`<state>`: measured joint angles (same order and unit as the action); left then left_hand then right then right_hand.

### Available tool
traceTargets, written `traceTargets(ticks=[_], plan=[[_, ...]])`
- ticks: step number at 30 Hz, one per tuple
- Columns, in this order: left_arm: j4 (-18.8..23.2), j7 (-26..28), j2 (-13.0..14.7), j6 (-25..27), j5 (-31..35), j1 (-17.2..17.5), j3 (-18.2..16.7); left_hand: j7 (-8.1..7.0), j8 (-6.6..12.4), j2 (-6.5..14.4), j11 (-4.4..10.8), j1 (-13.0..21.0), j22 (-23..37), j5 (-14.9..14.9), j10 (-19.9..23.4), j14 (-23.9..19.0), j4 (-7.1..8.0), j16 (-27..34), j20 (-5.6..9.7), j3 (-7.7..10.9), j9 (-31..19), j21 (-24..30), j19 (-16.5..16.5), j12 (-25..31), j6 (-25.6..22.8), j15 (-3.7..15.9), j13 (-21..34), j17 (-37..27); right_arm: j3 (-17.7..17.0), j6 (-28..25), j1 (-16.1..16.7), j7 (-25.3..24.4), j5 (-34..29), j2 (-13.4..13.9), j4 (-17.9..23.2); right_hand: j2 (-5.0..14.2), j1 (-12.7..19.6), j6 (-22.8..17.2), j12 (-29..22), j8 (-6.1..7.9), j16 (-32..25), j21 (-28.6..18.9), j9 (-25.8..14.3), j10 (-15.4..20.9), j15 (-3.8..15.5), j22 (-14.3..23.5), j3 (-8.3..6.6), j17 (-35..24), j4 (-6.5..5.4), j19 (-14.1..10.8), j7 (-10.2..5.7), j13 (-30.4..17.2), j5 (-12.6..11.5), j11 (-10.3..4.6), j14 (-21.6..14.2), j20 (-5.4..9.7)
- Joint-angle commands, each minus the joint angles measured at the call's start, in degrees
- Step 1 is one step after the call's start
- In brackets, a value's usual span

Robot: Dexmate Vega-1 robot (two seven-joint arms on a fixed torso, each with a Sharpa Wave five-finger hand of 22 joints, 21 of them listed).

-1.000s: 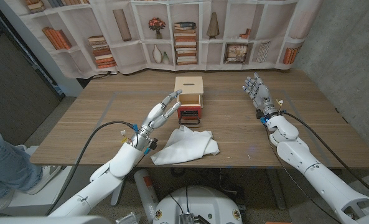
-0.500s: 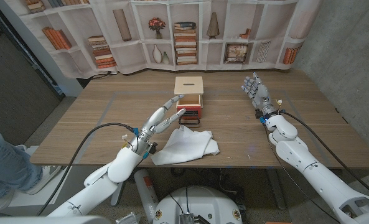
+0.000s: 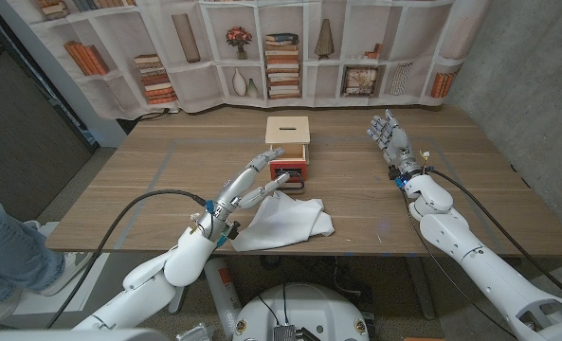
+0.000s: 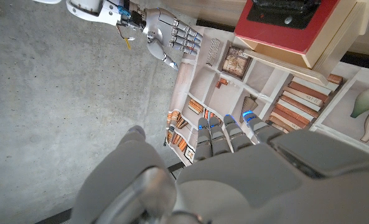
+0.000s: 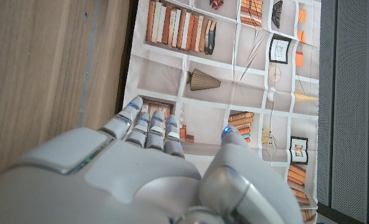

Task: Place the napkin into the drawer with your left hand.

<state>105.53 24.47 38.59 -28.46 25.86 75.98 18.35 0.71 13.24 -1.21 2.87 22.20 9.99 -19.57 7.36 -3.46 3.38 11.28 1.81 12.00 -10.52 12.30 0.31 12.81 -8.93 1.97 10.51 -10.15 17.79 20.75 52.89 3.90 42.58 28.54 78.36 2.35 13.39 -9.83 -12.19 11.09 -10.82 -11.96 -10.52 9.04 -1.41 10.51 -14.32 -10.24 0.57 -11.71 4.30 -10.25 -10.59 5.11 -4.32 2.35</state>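
Observation:
A white napkin [image 3: 282, 224] lies crumpled on the wooden table [image 3: 148, 180], near its front edge. Behind it stands a small wooden box [image 3: 288, 133] with a red drawer [image 3: 288, 171] pulled open toward me; the red drawer [image 4: 293, 25] also shows in the left wrist view. My left hand [image 3: 248, 180] hovers open above the napkin's left corner, fingers stretched toward the drawer, holding nothing. My right hand [image 3: 390, 137] is raised open at the right of the table, fingers apart; the left wrist view catches that right hand [image 4: 165, 37] too.
A printed bookshelf backdrop [image 3: 281, 52] hangs behind the table's far edge. A person's leg in jeans [image 3: 1, 248] is at the left edge, off the table. A grey wall [image 3: 536, 85] stands to the right.
My left hand has shifted slightly to the right, its fingers now closer to the drawer's front. The right hand and napkin have stayed put.

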Motion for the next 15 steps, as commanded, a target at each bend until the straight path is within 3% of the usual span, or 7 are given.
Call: traceTargets(ticks=[1,15], plan=[[3.1,5.5,1.3,5.6,8.0,1.1,1.6,-0.15,0.44,-0.1,0.07,0.9,0.2,-0.5,1.0,-1.0,-0.49,0.5,2.29,0.15,-0.2,0.3,0.7,0.4,-1.0,0.76,0.2,-0.1,-0.1,0.7,-0.2,0.6,0.2,-0.2,-0.7,0.29,0.0,-0.4,0.1,0.07,0.1,0.2,-0.2,0.9,0.12,0.1,0.03,-0.2,0.4,0.0,-0.15,-0.2,-0.2,-0.11,-0.8,1.07],[6.8,7.8,3.8,13.4,13.9,1.0,4.2,-0.44,0.51,0.2,0.49,1.7,0.2,-0.9,1.9,-1.8,-0.83,0.5,2.13,0.31,-0.2,0.3,1.3,0.5,-2.0,1.07,0.2,-0.1,-0.4,1.0,-0.3,1.3,0.9,-0.4,-1.5,0.36,0.1,-0.5,0.1,0.08,0.2,0.2,-0.2,0.9,0.18,0.1,0.06,-0.2,0.48,0.0,-0.16,-0.2,-0.2,-0.02,-0.8,1.07]])
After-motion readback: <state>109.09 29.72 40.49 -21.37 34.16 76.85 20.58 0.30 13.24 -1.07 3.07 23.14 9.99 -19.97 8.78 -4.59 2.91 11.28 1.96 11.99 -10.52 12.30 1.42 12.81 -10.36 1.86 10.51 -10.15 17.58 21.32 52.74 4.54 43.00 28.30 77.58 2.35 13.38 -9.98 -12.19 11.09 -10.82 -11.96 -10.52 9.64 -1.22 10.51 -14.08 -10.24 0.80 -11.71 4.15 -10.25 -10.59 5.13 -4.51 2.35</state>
